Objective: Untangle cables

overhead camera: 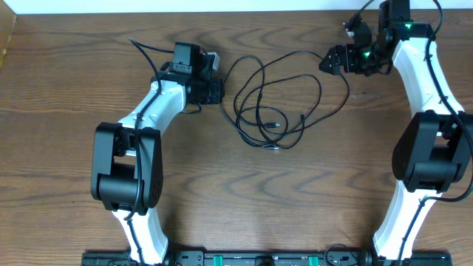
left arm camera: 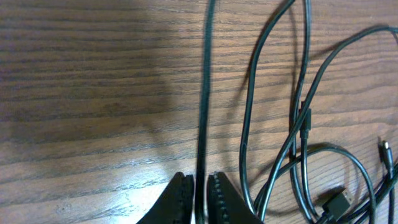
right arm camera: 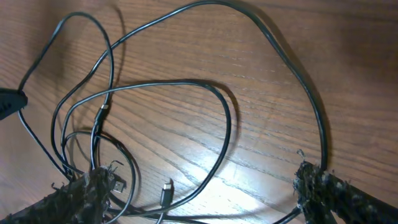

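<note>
Upper centre of overhead frame: cables [overhead camera: 277, 103], thin glossy black cords in loose overlapping loops w/ small plug ends, on matte wood-grain table [overhead camera: 59, 148]. L gripper [left arm camera: 200, 186], at tangle's left edge: ribbed black jaws slightly open around one straight strand. R gripper [right arm camera: 199, 180], upper right: jaws spread wide, one loop on table well below frayed rt pad [right arm camera: 320, 186].

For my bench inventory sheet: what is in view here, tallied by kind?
Robot arms: 2 (left arm, right arm)
Black cable tangle: 1
Total: 3
</note>
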Robot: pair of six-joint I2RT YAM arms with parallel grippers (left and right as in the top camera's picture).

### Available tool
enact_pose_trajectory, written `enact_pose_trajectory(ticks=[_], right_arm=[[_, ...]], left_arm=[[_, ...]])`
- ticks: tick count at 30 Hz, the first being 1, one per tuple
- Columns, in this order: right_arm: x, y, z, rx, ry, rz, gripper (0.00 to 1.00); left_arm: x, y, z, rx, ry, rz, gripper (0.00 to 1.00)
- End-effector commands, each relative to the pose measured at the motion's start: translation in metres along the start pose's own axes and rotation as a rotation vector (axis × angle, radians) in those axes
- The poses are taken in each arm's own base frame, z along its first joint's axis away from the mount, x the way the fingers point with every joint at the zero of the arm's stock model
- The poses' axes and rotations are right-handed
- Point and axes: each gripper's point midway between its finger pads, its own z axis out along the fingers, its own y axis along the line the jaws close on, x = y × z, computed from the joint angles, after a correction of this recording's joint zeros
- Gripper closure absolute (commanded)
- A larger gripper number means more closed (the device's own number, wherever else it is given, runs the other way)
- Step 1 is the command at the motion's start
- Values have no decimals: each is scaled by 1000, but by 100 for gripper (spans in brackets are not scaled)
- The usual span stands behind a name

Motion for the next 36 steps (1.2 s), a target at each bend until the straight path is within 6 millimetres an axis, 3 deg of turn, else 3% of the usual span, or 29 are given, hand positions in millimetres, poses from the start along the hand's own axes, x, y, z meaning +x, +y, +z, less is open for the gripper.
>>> enact_pose_trajectory(ticks=[1,4,7,16,23,27,28,31,33,36], right_arm=[[-8,11,-16,4,-37,-44,8],[-8,11,-16,4,-37,-44,8],[-8,11,-16,3,-36,-43,8],[-8,11,-16,3,-36,-43,8],[-8,11,-16,3,-36,-43,8],[-8,11,-16,3,-36,-43,8],[-8,11,-16,3,-36,-43,8],[-8,11,-16,3,-36,-43,8],[-8,11,-16,2,-35,-42,8],[-7,15,-14,-5,-30,-44,8]], left_arm=[[10,3,8,-2,30,-13,74],[10,3,9,-1,27,-12,64],[9,3,9,-1,26,-12,62],[17,5,14,-23,39,-6,62],[16,-5,18,-21,29,24,62],[21,4,25,-84,41,30,62],[24,5,29,-89,50,29,63],[26,6,31,-90,57,26,93],[11,-2,18,-83,19,38,93],[-52,-40,-48,-48,-162,98,93]])
